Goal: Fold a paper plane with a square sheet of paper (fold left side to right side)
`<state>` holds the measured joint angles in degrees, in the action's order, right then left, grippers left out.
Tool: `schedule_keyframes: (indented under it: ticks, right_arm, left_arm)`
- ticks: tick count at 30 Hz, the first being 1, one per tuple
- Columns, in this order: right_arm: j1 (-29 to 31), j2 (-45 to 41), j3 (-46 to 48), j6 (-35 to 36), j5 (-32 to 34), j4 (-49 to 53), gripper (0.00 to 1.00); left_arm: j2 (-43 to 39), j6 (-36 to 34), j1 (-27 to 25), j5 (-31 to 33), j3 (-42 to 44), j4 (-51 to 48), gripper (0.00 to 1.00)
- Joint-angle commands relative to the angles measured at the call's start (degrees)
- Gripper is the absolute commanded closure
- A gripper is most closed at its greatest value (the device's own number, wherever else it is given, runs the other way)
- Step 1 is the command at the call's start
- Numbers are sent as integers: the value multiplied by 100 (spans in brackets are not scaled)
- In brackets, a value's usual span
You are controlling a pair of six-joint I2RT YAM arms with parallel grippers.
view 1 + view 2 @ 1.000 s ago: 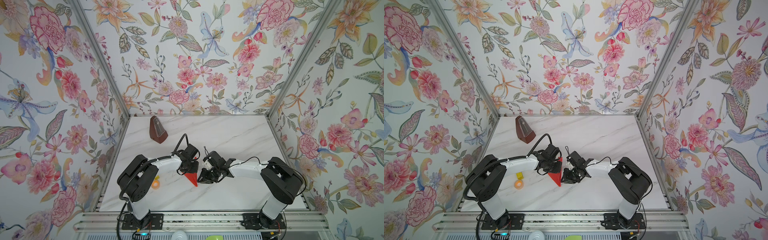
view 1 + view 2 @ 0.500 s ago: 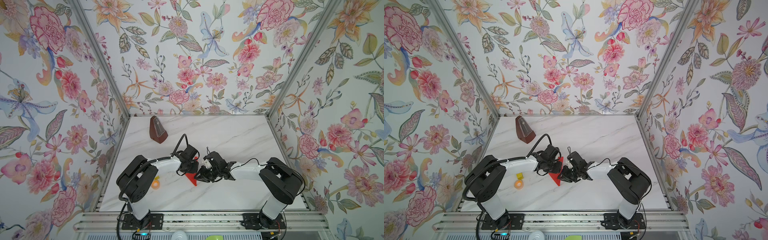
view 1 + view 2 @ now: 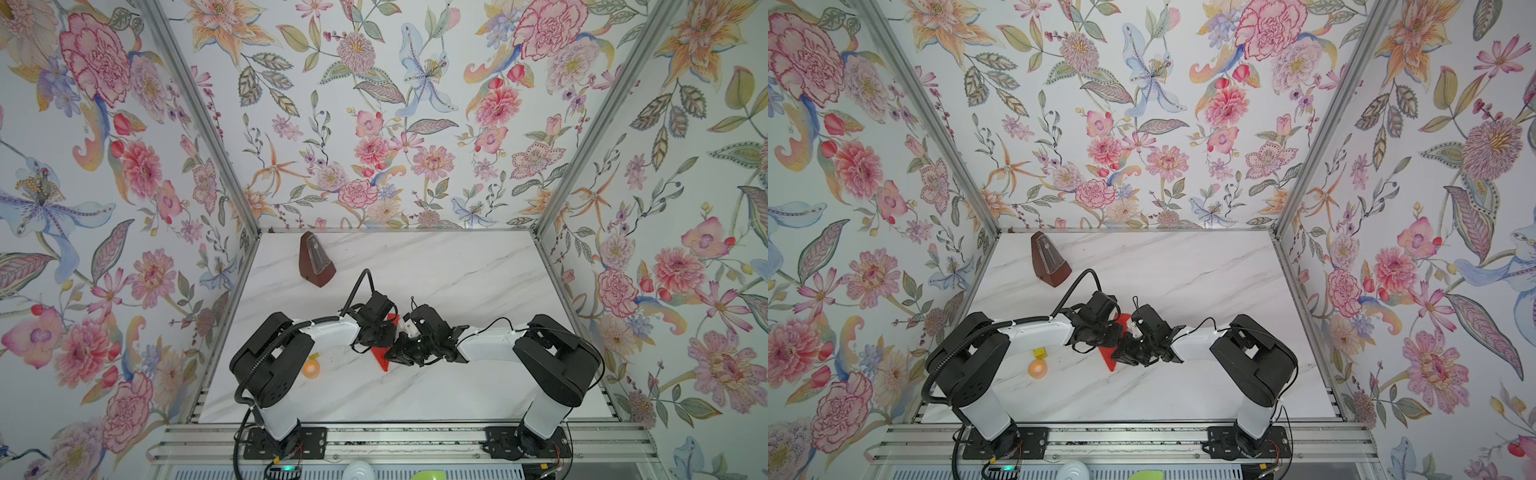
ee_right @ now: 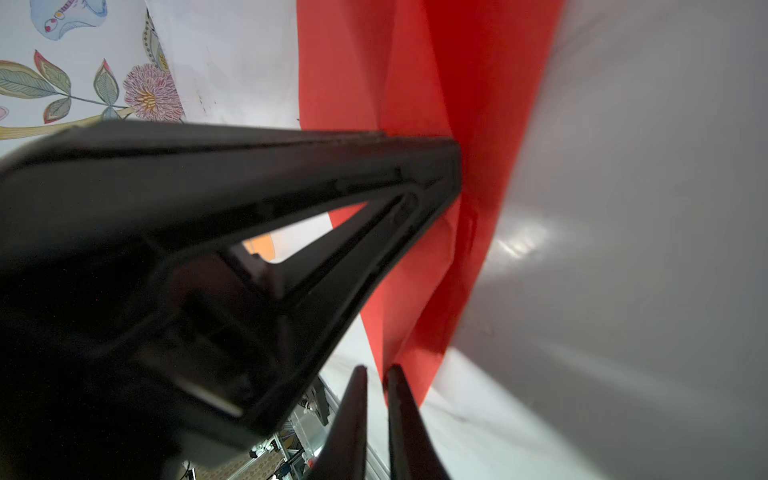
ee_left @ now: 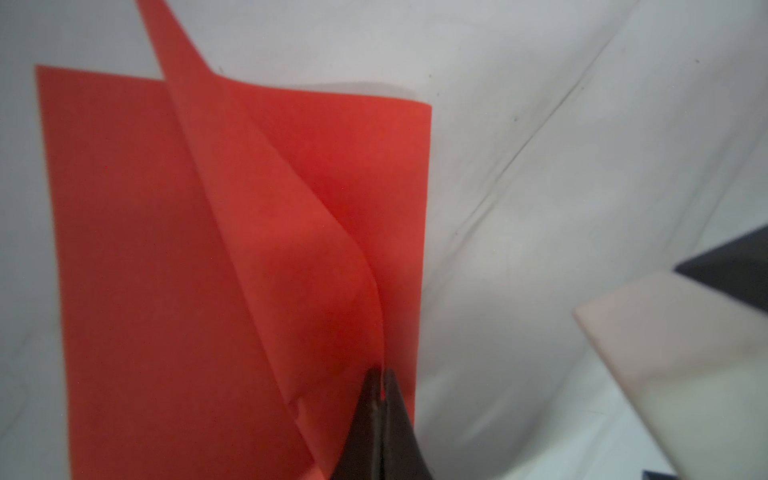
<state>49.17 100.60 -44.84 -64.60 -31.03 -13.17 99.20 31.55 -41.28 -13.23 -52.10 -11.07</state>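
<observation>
- the square sheet of paper (image 3: pixel 383 360) sits mid tabletop (image 3: pixel 457 270), wedged between the two arms. It's part folded, and its long axis runs far to near with a pointy tip toward the near edge
- in the left wrist view the sheet (image 5: pixel 166 249) lies flat, with one layer peeled up into a curved flap
- left pincer (image 5: pixel 379 374) is clamped tight on that flap. It comes in from the left, so the flap's way over is toward the right arm's side
- right pincer (image 4: pixel 377 370) is narrow, just a slit showing, with the red edge (image 4: pixel 478 104) running right at the gap. Can't tell if it's actually nipping it
- both are basically on the paper, but only the left clearly has it
- head count: one red sheet, two pincers, one brown metronome (image 3: pixel 316 266) far left and well apart, one little yellow block (image 3: pixel 1040 353), one small orange round thing (image 3: pixel 311 369)
</observation>
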Motion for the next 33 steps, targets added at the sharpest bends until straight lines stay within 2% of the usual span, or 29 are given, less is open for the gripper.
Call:
schedule_keyframes:
  ticks: [1,16,23,31,33]
  right_arm:
    - [60,154,122,-91,-58,-163,87]
    - [129,555,292,-306,-197,-655,92]
    - [-1,621,260,202,-340,59,100]
    - [-247,477,267,780,-533,716,100]
    - [-259,539,256,825,-573,729,95]
  left_arm:
    - [-32,112,6,39,217,-136,100]
    - [-123,211,15,75,415,13,100]
    - [-374,194,50,425,428,-208,100]
    - [-544,220,76,616,446,-291,100]
    - [-495,220,83,612,422,-281,100]
